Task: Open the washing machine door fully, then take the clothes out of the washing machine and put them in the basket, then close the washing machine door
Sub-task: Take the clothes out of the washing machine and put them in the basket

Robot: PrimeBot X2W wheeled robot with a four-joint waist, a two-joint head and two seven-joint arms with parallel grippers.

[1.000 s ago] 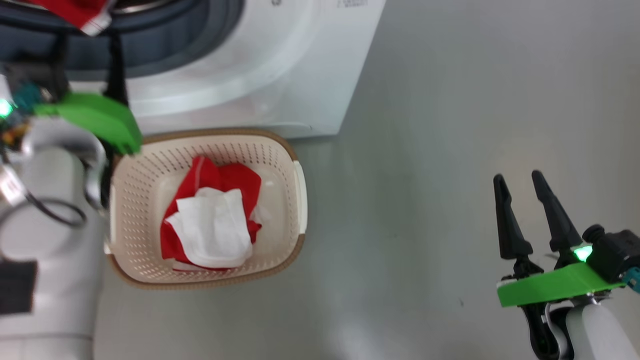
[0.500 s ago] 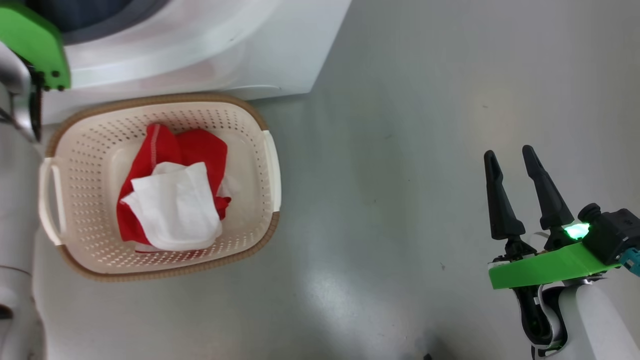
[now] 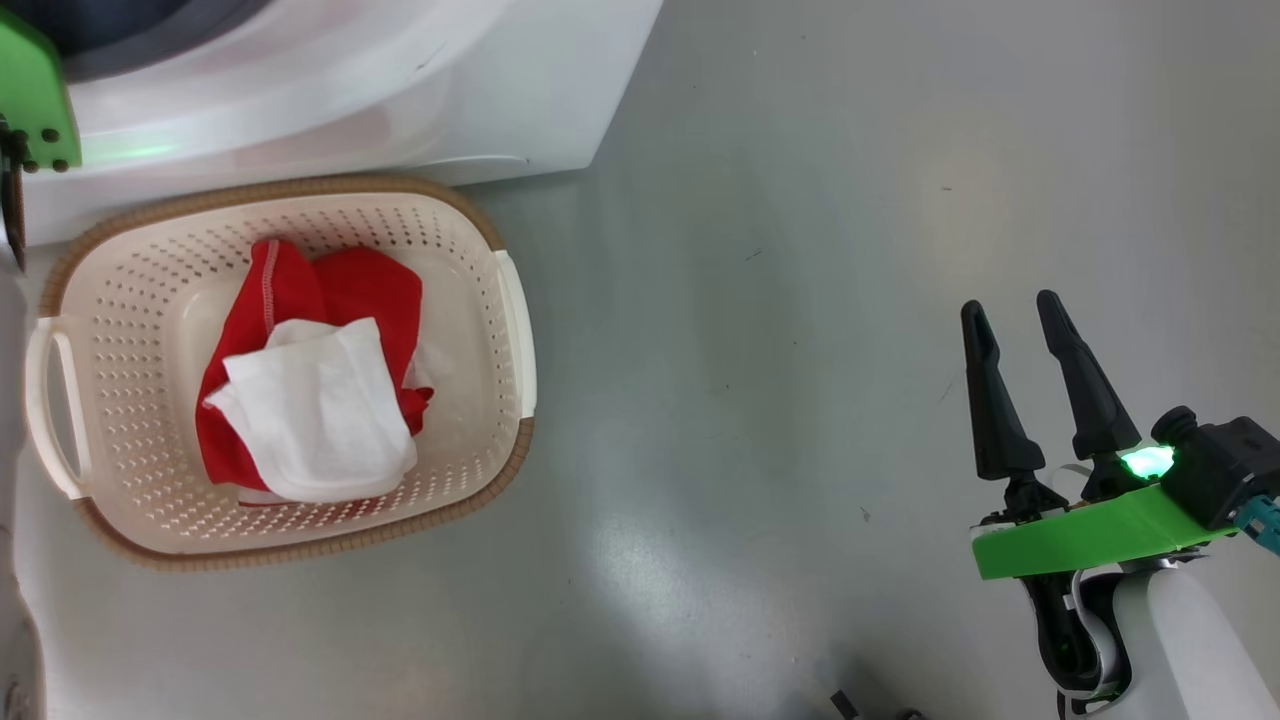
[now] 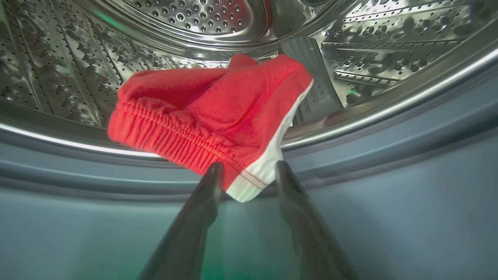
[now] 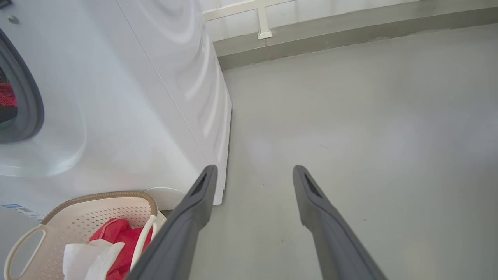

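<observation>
Left gripper [image 4: 249, 165] advanced into washing machine [image 4: 58, 58], fingers [image 4: 194, 225] flanking clothes [image 4: 210, 105].

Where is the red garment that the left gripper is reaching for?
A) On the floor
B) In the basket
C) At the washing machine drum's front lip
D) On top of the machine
C: the red garment lies on the steel drum's front edge, its white trim between the left gripper's fingers.

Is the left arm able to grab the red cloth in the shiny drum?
Probably yes: the left gripper has a dark finger on each side of the red fabric garment at its white-trimmed corner, over the lip of the perforated steel drum; nothing blocks it.
</observation>
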